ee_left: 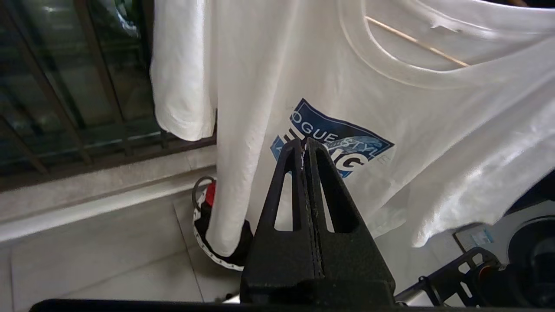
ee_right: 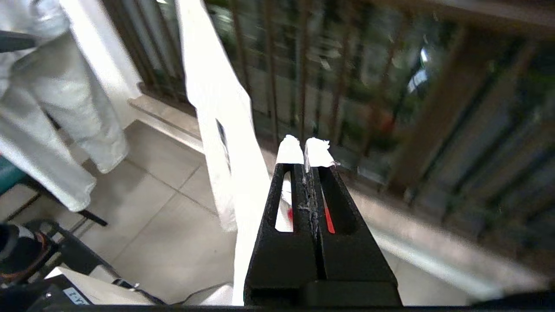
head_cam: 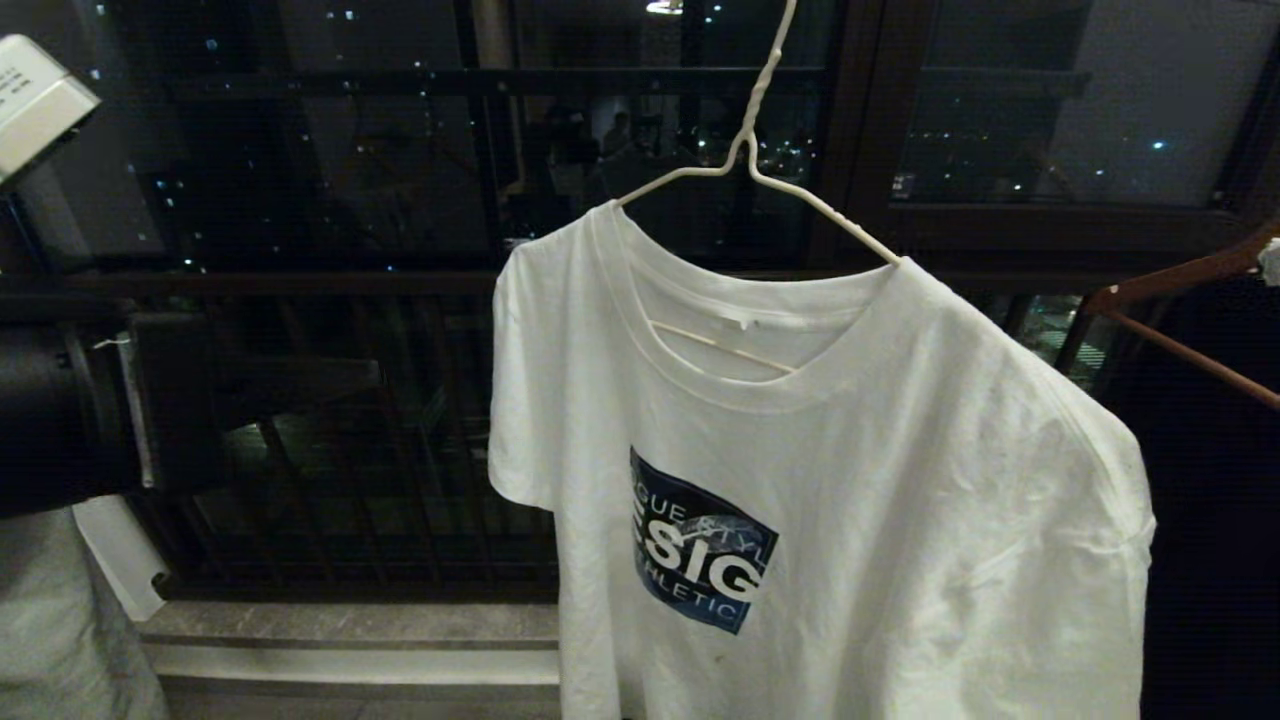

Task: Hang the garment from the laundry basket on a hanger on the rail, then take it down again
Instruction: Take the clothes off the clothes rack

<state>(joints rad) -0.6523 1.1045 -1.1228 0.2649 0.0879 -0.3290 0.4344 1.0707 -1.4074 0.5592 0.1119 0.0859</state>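
Head view: you see the garment [head_cam: 840, 480] draped on the hanger [head_cam: 745, 165], hanger neck running up out of frame, so the rail itself isn't visible. Shirt hangs tilted, one shoulder higher. Orange-brown hanger [head_cam: 1180, 300] at the right edge. Left arm [head_cam: 70, 410] is the dark bulk at the left edge, apart from the shirt.

Left wrist view: left gripper [ee_left: 305, 145] is clenched, nothing between the jaws, pointing at the shirt's blue print [ee_left: 334, 138] but apart from it. Laundry basket [ee_left: 212, 234] sits on the floor, partly behind the hem.

Right wrist view: right gripper [ee_right: 303, 149] is also clenched on nothing, shirt edge-on just beside it, balcony railing [ee_right: 303, 86] beyond.

Judgement: hanging looks done, both claws free; you're at the turn to the take-down half. Next move prob needs a claw reopened and brought up to the hanger neck or shirt shoulder, then lifted clear of the rail.
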